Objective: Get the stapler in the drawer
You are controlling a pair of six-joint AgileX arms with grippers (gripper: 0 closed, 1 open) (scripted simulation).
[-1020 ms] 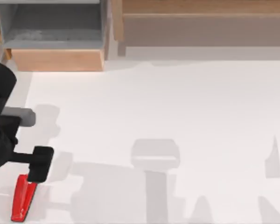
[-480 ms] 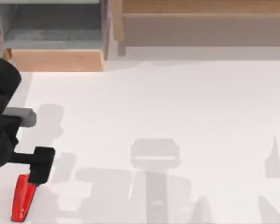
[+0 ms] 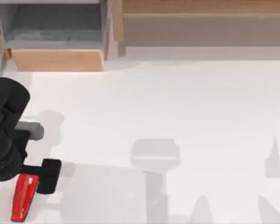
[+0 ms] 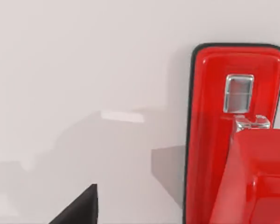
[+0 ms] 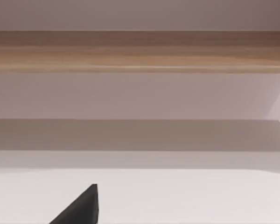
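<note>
The red stapler (image 3: 23,199) lies on the white table near the front left corner, its narrow end toward the front edge. My left gripper (image 3: 36,179) hovers over its wide back end and is open; a black finger (image 3: 49,176) stands just right of the stapler. In the left wrist view the stapler (image 4: 224,154) looms close, with one dark fingertip (image 4: 79,212) off to its side on bare table. The drawer (image 3: 58,59) stands pulled out at the back left, with grey walls and floor behind a tan front panel. My right gripper (image 5: 79,210) is parked, facing the wooden unit.
A longer wooden unit (image 3: 200,28) with a beige-grey recess runs along the back, right of the drawer. Bare white table (image 3: 177,102) stretches between the stapler and the drawer and across the middle and right. Grey arm shadows fall on the front part.
My left arm has swung rightward and toward the front edge, bringing its gripper lower over the stapler's back end. The stapler has not moved.
</note>
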